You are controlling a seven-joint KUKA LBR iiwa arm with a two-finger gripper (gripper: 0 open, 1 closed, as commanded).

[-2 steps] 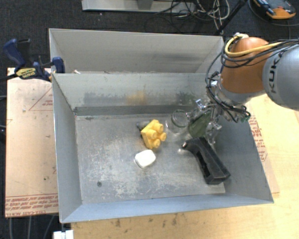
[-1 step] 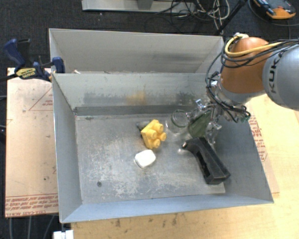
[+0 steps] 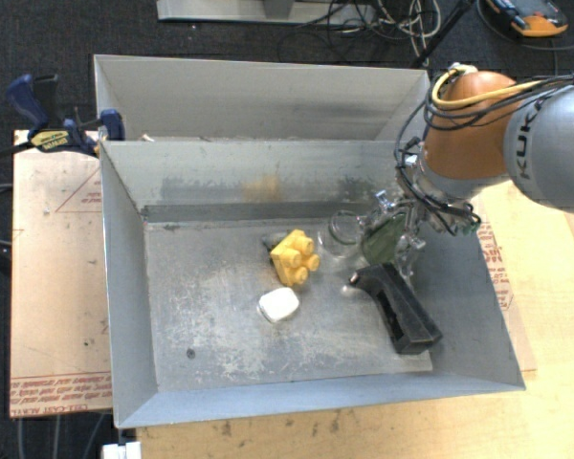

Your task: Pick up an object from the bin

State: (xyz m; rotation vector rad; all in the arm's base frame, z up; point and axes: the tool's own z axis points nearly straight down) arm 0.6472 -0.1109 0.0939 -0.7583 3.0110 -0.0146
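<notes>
camera view — gripper [image 3: 398,245] against dark-green lump [image 3: 377,244]

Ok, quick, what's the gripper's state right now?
Gripper: cannot be told, open or closed; it is over a dark green thing beside the clear cup.

One each: yellow toy [image 3: 294,257], white block [image 3: 278,305], black tool [image 3: 399,306], clear cup [image 3: 344,229], green lump [image 3: 380,244]

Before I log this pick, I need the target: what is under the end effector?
A dark green thing, next to a clear cup and a black tool. The end effector covers most of it, so its shape is hidden.
</notes>
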